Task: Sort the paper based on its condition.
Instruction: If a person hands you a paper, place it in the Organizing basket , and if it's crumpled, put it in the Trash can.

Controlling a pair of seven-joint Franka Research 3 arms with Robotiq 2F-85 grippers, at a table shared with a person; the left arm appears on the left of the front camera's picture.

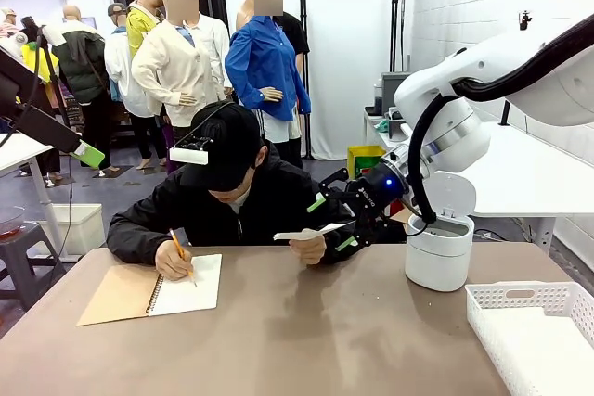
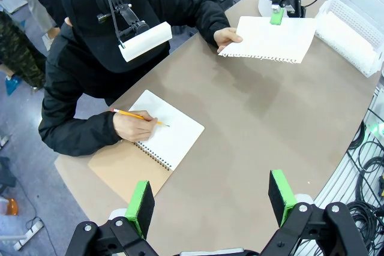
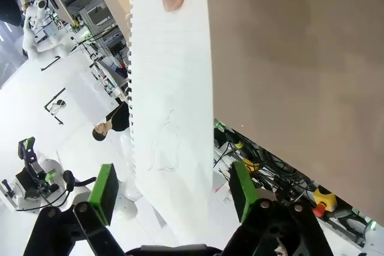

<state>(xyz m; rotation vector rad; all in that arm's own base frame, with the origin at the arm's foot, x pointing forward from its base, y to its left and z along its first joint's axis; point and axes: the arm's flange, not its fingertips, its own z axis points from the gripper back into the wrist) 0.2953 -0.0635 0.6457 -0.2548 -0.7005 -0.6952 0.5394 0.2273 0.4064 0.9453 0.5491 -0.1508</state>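
A smooth white sheet of paper is held out over the table by the person's hand, thumb on its near end. My right gripper is at the sheet's far edge. Its green pads stand wide apart on either side of the sheet, open and not pressing it. My left gripper hangs high over the table's near side, open and holding nothing. One torn edge of the sheet is ragged.
The person writes with a pencil in a tan-covered spiral notebook at the table's left. A white lidded bin stands to the right of my right gripper. A white slotted basket sits at the right edge.
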